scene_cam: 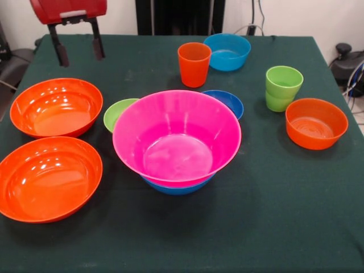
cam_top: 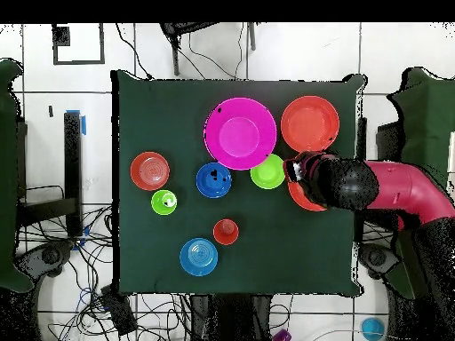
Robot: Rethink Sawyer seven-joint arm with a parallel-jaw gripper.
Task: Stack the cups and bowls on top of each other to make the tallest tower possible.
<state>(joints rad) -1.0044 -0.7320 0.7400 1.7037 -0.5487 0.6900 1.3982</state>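
A large pink bowl (scene_cam: 176, 136) (cam_top: 240, 133) sits nested in a large blue bowl (scene_cam: 177, 188) at the table's middle; this is the low tower. Two large orange bowls (scene_cam: 56, 107) (scene_cam: 50, 177) lie to its left in the front view; overhead one (cam_top: 310, 123) shows whole and the other (cam_top: 303, 199) is partly under the arm. An orange cup (scene_cam: 194, 63) (cam_top: 226, 232) stands upright. A lime green cup stands upright. My gripper (scene_cam: 78, 52) (cam_top: 295, 169) is open and empty, above the far large orange bowl.
A small lime green bowl (scene_cam: 119, 112) (cam_top: 267, 172) and a dark blue bowl (scene_cam: 228, 101) (cam_top: 213, 180) sit just behind the pink bowl. A light blue bowl (scene_cam: 227, 51) (cam_top: 198, 257) is beside the orange cup. A small orange bowl (scene_cam: 316, 123) (cam_top: 149, 170) is at the right.
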